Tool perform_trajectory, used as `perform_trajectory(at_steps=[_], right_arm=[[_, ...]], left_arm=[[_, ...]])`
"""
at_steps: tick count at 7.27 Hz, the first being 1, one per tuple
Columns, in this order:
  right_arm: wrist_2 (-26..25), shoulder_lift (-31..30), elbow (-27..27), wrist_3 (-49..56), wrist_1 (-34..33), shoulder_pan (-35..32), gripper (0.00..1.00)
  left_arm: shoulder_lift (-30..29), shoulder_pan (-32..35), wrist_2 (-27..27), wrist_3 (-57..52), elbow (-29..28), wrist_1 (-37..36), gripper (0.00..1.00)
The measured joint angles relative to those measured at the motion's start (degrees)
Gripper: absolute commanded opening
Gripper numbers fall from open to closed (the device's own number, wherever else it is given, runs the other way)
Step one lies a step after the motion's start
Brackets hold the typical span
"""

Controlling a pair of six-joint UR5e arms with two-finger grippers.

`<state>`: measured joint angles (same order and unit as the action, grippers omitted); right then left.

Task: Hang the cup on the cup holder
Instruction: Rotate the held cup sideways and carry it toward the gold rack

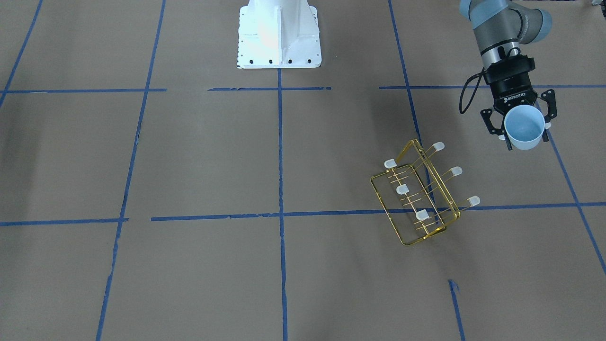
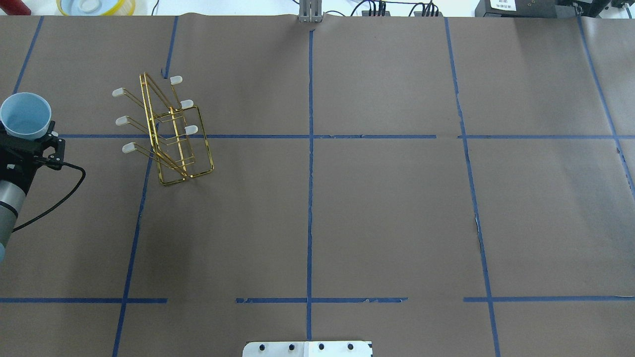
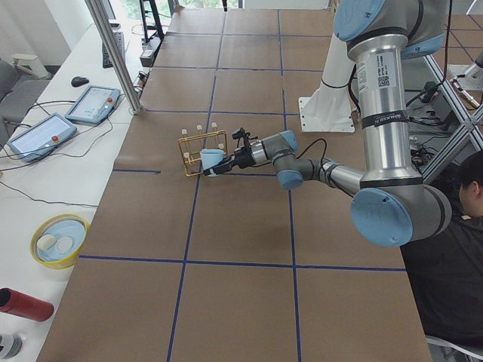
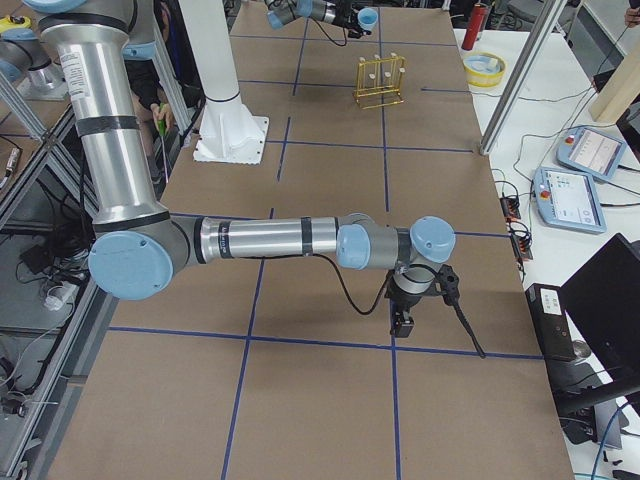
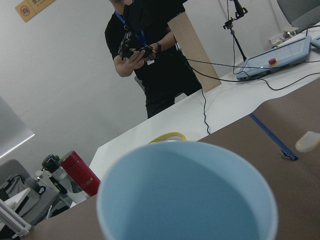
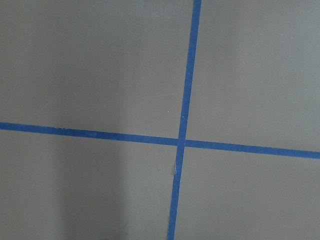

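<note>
The pale blue cup (image 1: 524, 129) is gripped at its base by my left gripper (image 1: 521, 124), lifted off the table with its open mouth tilted outward. It also shows in the overhead view (image 2: 25, 116) and fills the left wrist view (image 5: 185, 195). The gold wire cup holder (image 1: 402, 189) stands on the brown table, its capped prongs bare; in the overhead view the holder (image 2: 191, 130) is right of the cup, apart from it. My right gripper (image 4: 402, 322) hangs over the table far from both, seen only in the exterior right view, and it is open.
The white robot base (image 1: 279, 33) stands at the table's robot-side edge. A yellow bowl (image 2: 96, 6) and a red bottle (image 2: 15, 7) sit on the side bench beyond the holder. An operator (image 5: 150, 55) stands past the table end. Blue tape lines cross the table.
</note>
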<state>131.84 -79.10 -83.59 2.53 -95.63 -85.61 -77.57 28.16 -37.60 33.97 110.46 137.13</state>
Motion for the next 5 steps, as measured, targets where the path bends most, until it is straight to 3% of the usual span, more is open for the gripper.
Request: perform_trajectory(at_steps=[1,5], right_arm=[[0.00,0.00,0.00,-0.02,0.00,0.00,1.00],[0.00,0.00,0.00,0.01,0.00,0.00,1.00]], left_arm=[[-0.07,-0.62,1.97,-4.78,1.28,-2.60,0.17],[-1.25,-4.89,7.19,-10.42,3.46,-18.11,0.01]])
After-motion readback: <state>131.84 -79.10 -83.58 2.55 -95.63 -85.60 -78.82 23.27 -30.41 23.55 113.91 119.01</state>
